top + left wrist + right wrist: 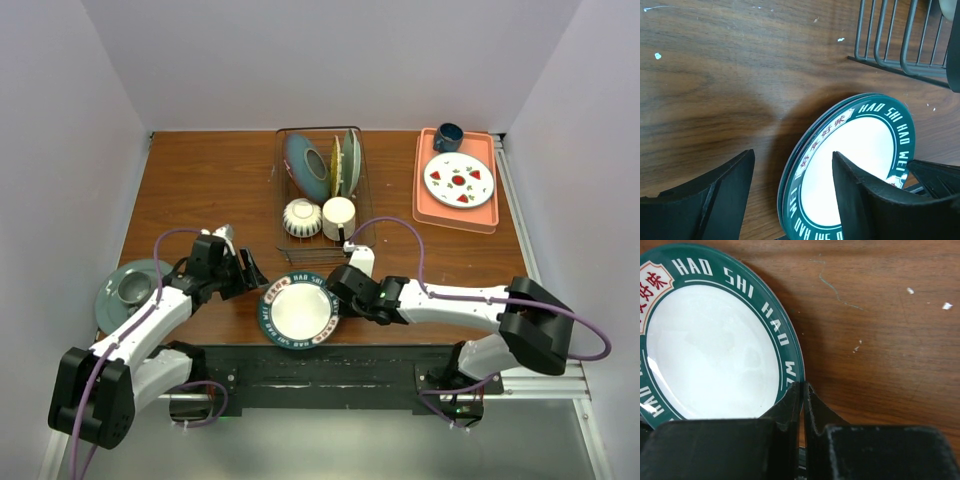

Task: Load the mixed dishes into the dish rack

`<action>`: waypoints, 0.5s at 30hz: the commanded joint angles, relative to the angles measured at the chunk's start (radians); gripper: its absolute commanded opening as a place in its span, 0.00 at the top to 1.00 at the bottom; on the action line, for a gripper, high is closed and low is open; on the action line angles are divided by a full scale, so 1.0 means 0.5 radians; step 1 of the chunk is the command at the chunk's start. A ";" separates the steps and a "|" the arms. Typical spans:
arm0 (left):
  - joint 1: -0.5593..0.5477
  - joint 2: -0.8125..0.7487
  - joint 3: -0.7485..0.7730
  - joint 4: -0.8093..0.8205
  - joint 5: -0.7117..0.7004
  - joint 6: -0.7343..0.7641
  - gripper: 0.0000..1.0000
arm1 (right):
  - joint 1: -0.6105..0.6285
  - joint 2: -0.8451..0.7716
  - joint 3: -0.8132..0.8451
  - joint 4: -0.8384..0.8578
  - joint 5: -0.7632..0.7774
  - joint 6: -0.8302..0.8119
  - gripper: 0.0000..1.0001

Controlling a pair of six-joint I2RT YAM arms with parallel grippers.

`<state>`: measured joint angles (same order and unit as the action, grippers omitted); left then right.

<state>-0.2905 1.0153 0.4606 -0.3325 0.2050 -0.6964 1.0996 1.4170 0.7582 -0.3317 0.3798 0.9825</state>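
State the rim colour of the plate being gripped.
Dark green plate rim with white lettering; clearest in right wrist view.

White plate [298, 312], dark-green lettered rim

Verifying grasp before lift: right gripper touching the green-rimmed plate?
Touching. Right wrist view: right gripper closed on the green-rimmed plate at its rim, no gap.

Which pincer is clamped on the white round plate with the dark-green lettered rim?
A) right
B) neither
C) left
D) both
A: the right pincer is shut on the edge of the white round plate with the dark-green lettered rim, while the left pincer stands open.
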 commanded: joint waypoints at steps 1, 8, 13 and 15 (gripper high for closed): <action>-0.020 -0.036 0.100 -0.041 -0.011 0.027 0.32 | 0.001 -0.113 0.131 -0.263 0.240 -0.008 1.00; -0.042 -0.009 0.143 -0.056 -0.002 0.058 0.34 | 0.004 -0.156 0.229 -0.392 0.385 -0.029 1.00; -0.195 -0.024 0.165 -0.028 0.065 0.061 0.40 | 0.004 -0.180 0.196 -0.472 0.437 0.047 1.00; -0.262 -0.030 0.174 -0.016 0.035 0.037 0.43 | 0.004 -0.199 0.147 -0.444 0.449 0.081 1.00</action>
<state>-0.3569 1.0134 0.4976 -0.3611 0.2028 -0.6880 1.0996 1.3582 0.8356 -0.5301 0.5217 0.9791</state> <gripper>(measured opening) 0.598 0.026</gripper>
